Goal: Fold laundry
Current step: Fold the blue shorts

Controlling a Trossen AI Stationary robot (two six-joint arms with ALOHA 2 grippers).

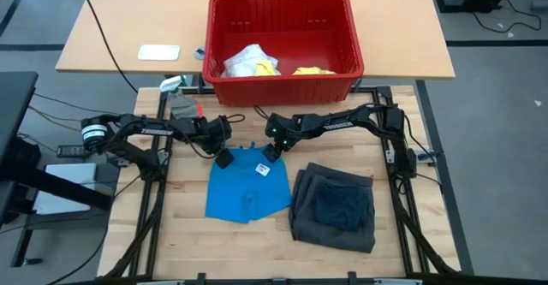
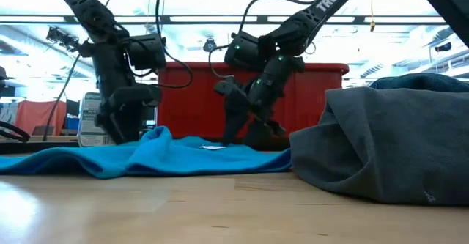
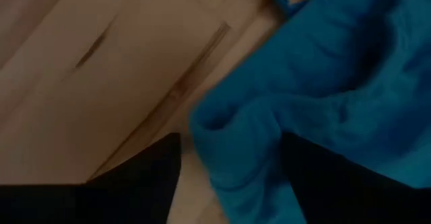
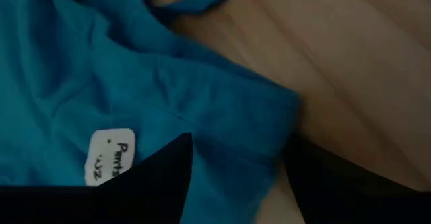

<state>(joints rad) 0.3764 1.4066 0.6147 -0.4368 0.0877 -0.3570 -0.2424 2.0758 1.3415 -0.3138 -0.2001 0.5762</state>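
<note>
A bright blue piece of laundry (image 1: pixel 247 191) lies spread flat on the wooden table, a white label (image 4: pixel 111 155) near its far edge. My left gripper (image 1: pixel 224 157) is open and points down over the piece's far left corner (image 3: pixel 236 126). My right gripper (image 1: pixel 272 154) is open over the far right corner (image 4: pixel 269 116), its fingers on either side of that edge. Folded dark grey shorts (image 1: pixel 334 206) rest on the table to the right of the blue piece. My left gripper comes from above with one finger (image 3: pixel 337 183) over the blue cloth and the other (image 3: pixel 135 183) over bare wood; I cannot tell whether either touches. My right gripper straddles the far right corner in the same way; I cannot tell whether it touches.
A red slotted basket (image 1: pixel 282 84) stands beyond the table's far edge and holds white and yellow clothes (image 1: pixel 250 62). A clear spray bottle (image 1: pixel 175 92) sits at the far left. Bare wood shows along the near edge (image 1: pixel 257 251).
</note>
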